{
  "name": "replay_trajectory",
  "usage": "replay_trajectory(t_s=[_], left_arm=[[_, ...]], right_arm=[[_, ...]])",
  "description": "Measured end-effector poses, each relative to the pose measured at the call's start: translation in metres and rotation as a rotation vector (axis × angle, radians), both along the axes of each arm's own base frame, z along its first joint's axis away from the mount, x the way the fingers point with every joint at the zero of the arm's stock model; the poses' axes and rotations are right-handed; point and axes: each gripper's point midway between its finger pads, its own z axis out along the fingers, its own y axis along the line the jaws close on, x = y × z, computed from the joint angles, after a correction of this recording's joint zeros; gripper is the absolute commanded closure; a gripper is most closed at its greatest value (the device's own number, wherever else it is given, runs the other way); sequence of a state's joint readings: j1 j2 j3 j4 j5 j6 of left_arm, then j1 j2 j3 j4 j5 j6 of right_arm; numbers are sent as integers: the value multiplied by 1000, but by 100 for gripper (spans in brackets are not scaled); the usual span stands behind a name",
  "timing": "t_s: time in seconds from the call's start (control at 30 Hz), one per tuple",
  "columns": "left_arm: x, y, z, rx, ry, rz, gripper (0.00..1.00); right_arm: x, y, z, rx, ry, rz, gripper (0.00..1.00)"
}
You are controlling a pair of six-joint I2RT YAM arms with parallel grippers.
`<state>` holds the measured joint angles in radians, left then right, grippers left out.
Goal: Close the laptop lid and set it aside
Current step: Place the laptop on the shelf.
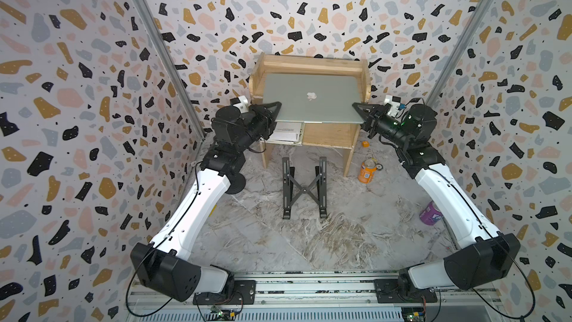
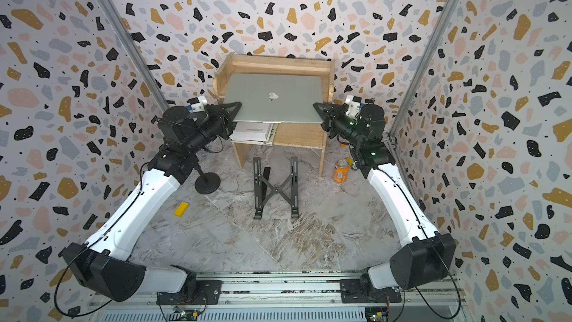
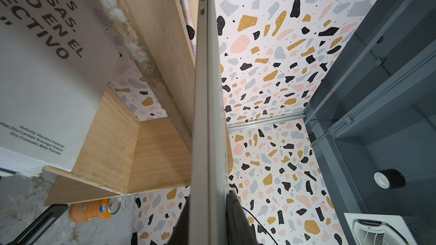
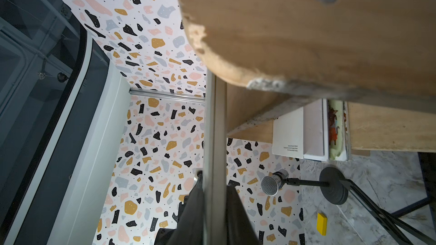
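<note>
The silver-grey laptop (image 1: pixel 294 109) is held closed in the air over a small wooden shelf unit (image 1: pixel 328 134), and both top views show it there (image 2: pixel 257 109). Its lid (image 1: pixel 328 88) faces up with the apple logo at the centre. My left gripper (image 1: pixel 277 106) is shut on the laptop's left edge near the front corner. My right gripper (image 1: pixel 356 107) is shut on the right edge. In the left wrist view the thin laptop edge (image 3: pixel 207 114) runs between the two dark fingers of the left gripper (image 3: pixel 207 196). In the right wrist view the edge (image 4: pixel 214 126) sits likewise in the right gripper (image 4: pixel 213 185).
A white book with black lettering (image 1: pixel 284 133) lies in the shelf's lower compartment. A black X-shaped folding stand (image 1: pixel 305 187) sits on the marble floor in front. An orange can (image 1: pixel 367 171), a purple can (image 1: pixel 430 212), a microphone stand base (image 2: pixel 207 182) and a yellow block (image 2: pixel 181 209) lie around.
</note>
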<state>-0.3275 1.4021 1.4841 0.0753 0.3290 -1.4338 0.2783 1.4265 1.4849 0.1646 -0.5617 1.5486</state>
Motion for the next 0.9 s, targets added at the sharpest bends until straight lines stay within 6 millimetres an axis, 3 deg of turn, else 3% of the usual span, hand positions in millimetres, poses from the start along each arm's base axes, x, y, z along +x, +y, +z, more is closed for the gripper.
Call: replay_trajectory(t_s=[0.43,0.57,0.63,0.8,0.9], left_arm=[[34,-4,-11,-2,56,3,81],[43,-3,-15,-4,75,2,81],[46,-3,-18,-11,89,0,81],[52,-9,-20,-35,101,-10,83],[53,-10,-20,-43,102,-12,83]], right_arm=[[27,-2,-13,-5,46,-41,97],[30,-2,-16,-7,62,-46,82],[29,-1,-17,-12,58,-36,68],[7,26,-7,-24,9,84,42],[0,30,-2,-40,-23,113,30]])
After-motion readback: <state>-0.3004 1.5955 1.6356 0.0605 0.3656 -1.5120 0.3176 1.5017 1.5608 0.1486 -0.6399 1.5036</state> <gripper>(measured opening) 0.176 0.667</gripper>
